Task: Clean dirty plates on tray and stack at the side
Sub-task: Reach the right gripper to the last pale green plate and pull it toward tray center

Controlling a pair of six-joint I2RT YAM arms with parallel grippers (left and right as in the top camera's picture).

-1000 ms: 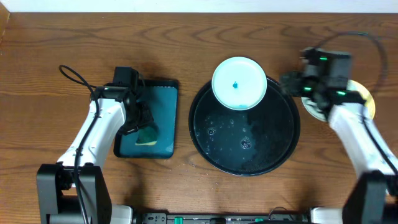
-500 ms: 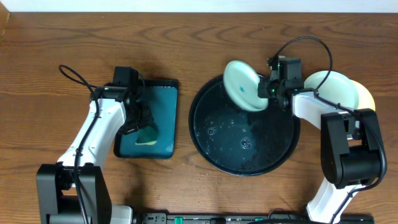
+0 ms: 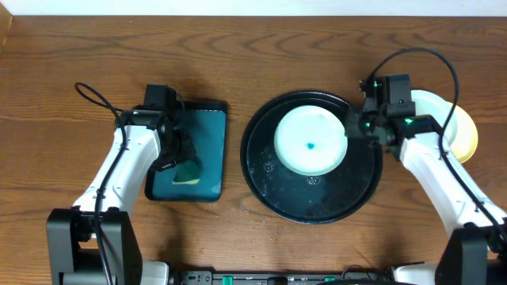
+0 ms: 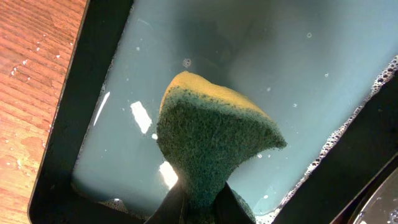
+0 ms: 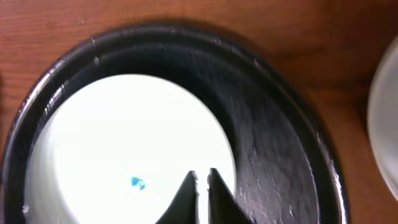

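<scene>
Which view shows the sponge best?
Left wrist: the sponge fills the frame, green scrub face out, pinched by the left gripper over soapy water. Overhead shows only a small corner; right wrist shows none.

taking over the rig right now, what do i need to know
Left gripper: shut on the sponge, over the soapy teal tray.
Right gripper: empty, above the smudged plate near its rim, which lies flat in the black tray.
Two other plates: overlapped on the table right of the black tray, partly under the right arm; can't tell if they are wiped.
Done: nothing visibly cleaned; the blue smudge is on the plate.
Left: wipe it, stack it at the side.
</scene>
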